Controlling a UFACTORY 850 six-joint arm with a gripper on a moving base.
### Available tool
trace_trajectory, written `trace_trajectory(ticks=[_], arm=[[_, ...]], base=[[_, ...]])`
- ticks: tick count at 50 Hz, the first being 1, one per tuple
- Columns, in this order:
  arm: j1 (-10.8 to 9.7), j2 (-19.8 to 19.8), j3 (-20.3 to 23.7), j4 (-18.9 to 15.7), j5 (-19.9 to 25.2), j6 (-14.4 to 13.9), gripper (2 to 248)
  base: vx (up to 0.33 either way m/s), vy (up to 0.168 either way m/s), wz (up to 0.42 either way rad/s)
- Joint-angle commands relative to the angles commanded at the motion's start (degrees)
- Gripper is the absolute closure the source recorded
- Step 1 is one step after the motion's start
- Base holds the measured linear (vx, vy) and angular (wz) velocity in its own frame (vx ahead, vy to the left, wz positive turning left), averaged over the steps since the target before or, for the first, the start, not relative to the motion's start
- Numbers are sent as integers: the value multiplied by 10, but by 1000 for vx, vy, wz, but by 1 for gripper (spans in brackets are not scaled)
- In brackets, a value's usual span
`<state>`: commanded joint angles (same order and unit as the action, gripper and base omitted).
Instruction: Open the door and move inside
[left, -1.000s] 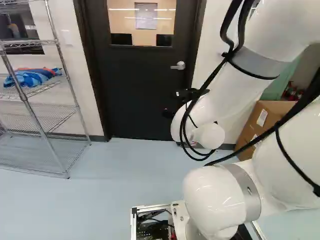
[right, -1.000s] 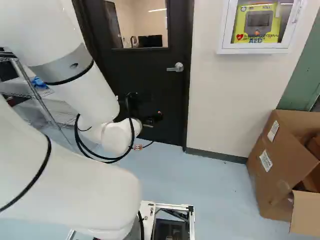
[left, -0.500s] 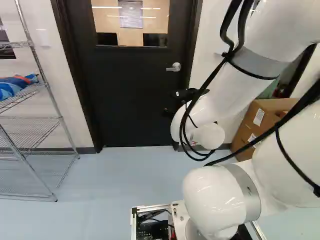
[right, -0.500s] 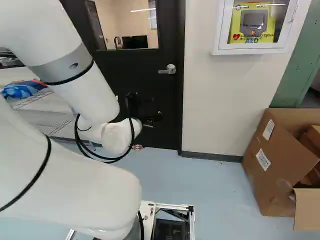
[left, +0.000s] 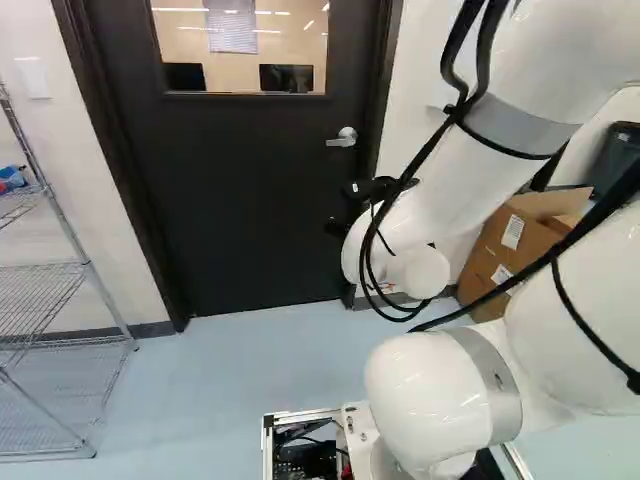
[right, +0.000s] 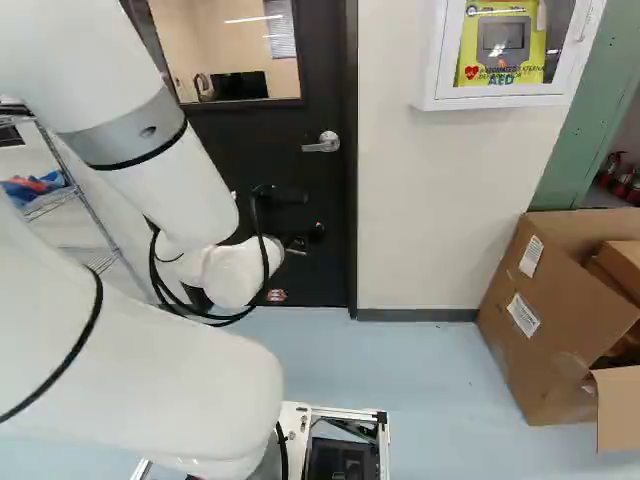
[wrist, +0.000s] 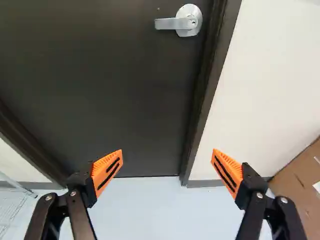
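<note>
Base (left: 300, 415) nearer the door (left: 250, 200), gripper (left: 340, 208) fingers wide apart, empty (door's top out of view).

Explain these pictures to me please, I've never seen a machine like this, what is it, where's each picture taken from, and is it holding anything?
It's one white robot arm on a moving base. Two pictures come from cameras on that base, behind the arm, one to its left and one to its right. The third comes from its wrist, looking along the black gripper.

Ahead is a dark door, closed, with a lever handle. There's no table: a cardboard box stands on the floor, and a wire rack holds something blue and red.

Nothing is held; the orange-padded fingers stand wide apart.
</note>
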<state>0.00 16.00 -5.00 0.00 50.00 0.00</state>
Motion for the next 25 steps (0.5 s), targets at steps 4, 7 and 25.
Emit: trace_trajectory(ticks=[4,7,25], arm=[[0,0,0,0,0,0,3],[0,0,0,0,0,0,3],[0,0,0,0,0,0,3]], base=[[147,145,-42],[135,141,-24],[130,136,-27]])
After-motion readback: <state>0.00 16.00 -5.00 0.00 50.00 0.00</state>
